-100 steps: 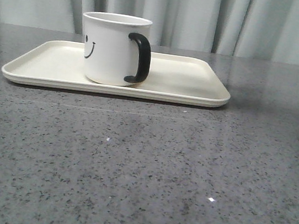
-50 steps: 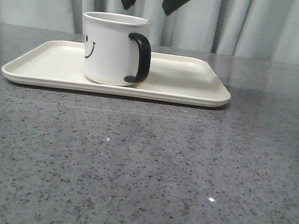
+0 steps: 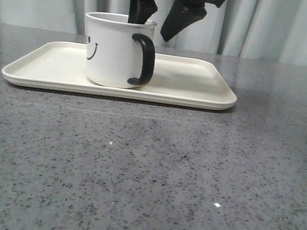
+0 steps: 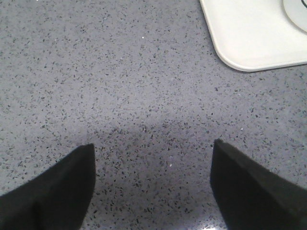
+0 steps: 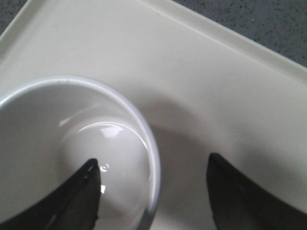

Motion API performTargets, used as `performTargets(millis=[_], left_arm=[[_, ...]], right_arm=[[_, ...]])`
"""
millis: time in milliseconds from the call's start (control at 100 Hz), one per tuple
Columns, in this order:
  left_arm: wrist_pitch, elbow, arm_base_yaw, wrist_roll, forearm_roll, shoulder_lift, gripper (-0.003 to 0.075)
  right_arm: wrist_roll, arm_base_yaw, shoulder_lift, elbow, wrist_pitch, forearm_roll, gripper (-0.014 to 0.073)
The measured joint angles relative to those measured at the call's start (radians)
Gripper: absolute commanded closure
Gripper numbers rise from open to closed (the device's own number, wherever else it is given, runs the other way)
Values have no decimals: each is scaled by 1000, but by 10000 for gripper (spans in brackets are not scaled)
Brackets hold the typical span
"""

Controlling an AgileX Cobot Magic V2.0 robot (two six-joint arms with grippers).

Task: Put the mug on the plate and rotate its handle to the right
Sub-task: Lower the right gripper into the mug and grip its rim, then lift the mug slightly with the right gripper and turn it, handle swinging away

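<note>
right gripper has come down from the top of the front view: a second ago no arm was in shot, half a second ago only the finger tips showed high above, now the fingers straddle the mug's rim on its handle side. the jaws are spread wide; one finger dips just inside the mug, the other hangs outside, above and behind the handle. the right wrist view agrees: one finger over the mug's inner wall, the other over bare plate, rim wall between them, nothing pinched yet

mug itself hasn't moved. it stands upright on the plate, left of the plate's middle, smiley face turned toward the left, handle toward the camera and a bit right

meaning for the task: placing looks done already, mug sits on the plate. what's left is the turn, since the handle points more at the camera than squarely right. this descent reads as the set-up for a rim grip to twist the mug; closing on the wall would be the likely next need, my guess only

left gripper is spread too, holding nothing, hovering over bare grey table with only a plate corner and a bit of the mug at the edge of its view; it isn't seen in the front view

risk: thin rim grip may slip or tip the mug during the twist
</note>
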Motion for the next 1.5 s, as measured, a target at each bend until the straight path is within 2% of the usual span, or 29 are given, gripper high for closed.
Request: performTargets(millis=[250,380,500,790,880,970,1090,1290,1500], left_arm=[[1,0,0,0,0,0,226],[1,0,0,0,0,0,226],[1,0,0,0,0,0,226],[2,0,0,0,0,0,226],[2,0,0,0,0,0,226],[2,0,0,0,0,0,226],[2,0,0,0,1,0,226],[3,4,0,0,1,0,226],[5,4,0,0,1,0,226]], right_arm=[[2,0,0,0,0,0,669],[2,0,0,-16,0,2,655],[-50,0,6,-59,40,-1,655],[-321,0,8,-222,205,13,656],[-463,-4,15,-262,243,74,656],[-626,-20,30,-292,293,189,656],[-760,-51,63,-335,378,328,656],[-804,-105,145,-442,393,357,656],[-852,-112,166,-462,393,355,656]])
